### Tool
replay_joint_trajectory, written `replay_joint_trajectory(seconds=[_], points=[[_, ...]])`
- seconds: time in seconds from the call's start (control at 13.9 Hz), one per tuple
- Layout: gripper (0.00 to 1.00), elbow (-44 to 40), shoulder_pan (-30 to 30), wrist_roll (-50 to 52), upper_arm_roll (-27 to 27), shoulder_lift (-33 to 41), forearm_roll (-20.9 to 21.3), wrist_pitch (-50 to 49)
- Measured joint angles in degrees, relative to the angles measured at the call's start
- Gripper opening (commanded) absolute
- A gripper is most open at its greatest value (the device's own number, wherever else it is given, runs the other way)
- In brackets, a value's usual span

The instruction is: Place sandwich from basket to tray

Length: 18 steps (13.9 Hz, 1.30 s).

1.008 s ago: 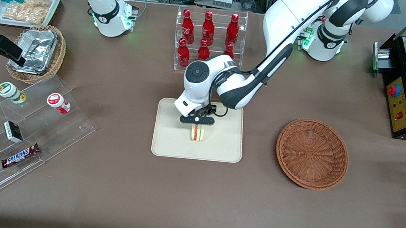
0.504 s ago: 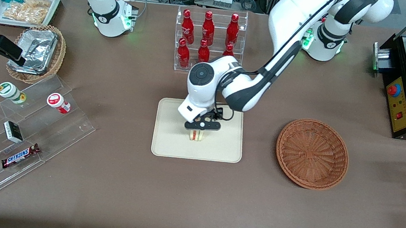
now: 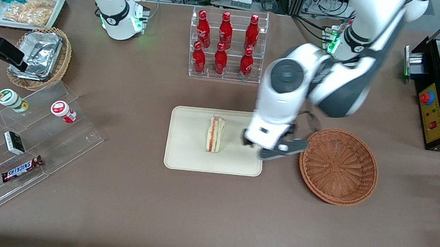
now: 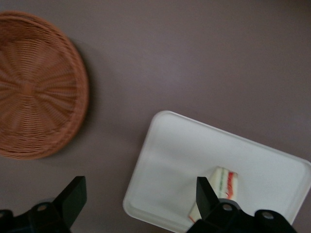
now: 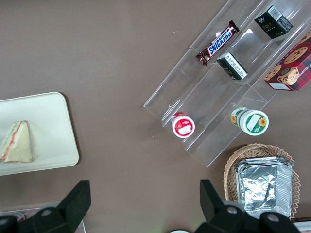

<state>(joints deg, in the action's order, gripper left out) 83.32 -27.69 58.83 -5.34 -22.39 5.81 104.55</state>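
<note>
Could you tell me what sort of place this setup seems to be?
Likely a lab mock-up of a snack counter: bottle rack, snack shelf, sandwich on tray. Open gripper hangs beside the basket.

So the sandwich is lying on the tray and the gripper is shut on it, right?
Not quite. The sandwich does lie on the tray, but the gripper is open and holds nothing; it hangs between tray and basket. The left wrist view shows its fingers spread.

The tool [image 3: 273, 149] perhaps hides the tray's [image 3: 179, 159] edge.
</note>
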Motion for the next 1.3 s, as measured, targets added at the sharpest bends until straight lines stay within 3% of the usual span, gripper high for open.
replay_joint_trajectory(seconds=[0.14,0.5,1.01,1.3], points=[[1.0,1.15,4.94,-1.94,0.06,4.99,-0.3,-6.09],[1.0,2.23,16.31,-21.87,0.47,15.23,-0.44,-22.36],[1.0,3.55,28.0,-45.94,1.03,19.03,-1.31,-25.24],[1.0,3.56,30.77,-50.9,1.03,19.46,-4.79,-25.63]])
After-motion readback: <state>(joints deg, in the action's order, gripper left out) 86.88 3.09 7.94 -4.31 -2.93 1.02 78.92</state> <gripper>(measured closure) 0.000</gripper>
